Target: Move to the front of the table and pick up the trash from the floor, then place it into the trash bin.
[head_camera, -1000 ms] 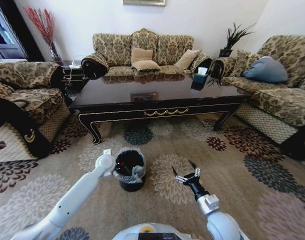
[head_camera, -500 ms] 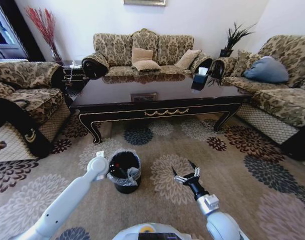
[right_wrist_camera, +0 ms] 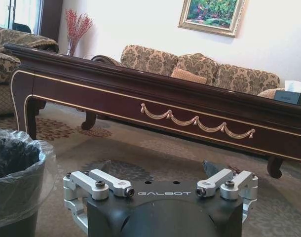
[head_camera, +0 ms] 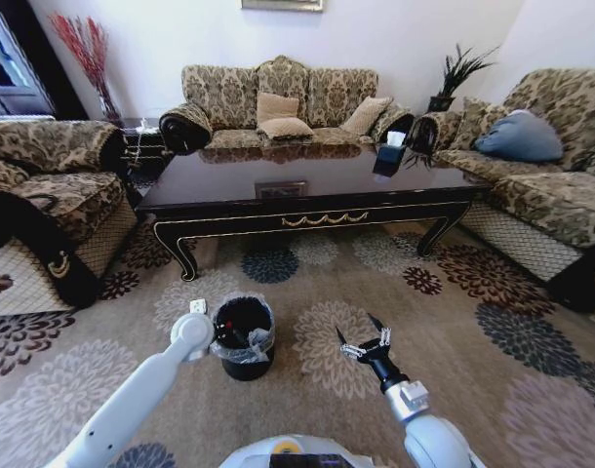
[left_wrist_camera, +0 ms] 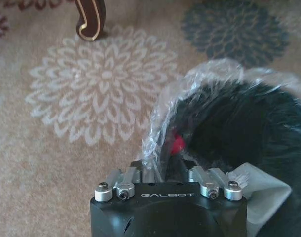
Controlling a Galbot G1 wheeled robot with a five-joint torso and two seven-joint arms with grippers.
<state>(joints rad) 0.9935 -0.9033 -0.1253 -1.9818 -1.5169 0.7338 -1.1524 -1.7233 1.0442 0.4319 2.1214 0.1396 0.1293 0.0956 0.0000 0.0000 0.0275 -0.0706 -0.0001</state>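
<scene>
Trash bin (head_camera: 244, 335) on patterned carpet, in front of table (head_camera: 307, 195). Looks light, easily tipped; liner (left_wrist_camera: 190, 94) thin, slippery; stiff rim best hold. Left pincer (left_wrist_camera: 166, 170) opening at liner-covered near rim; red scrap (left_wrist_camera: 178, 144) inside. Right pincer (head_camera: 364, 342) released, hovering beside bin, grasping nothing.

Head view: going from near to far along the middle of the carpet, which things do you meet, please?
Right gripper → trash bin → table → far sofa.
</scene>
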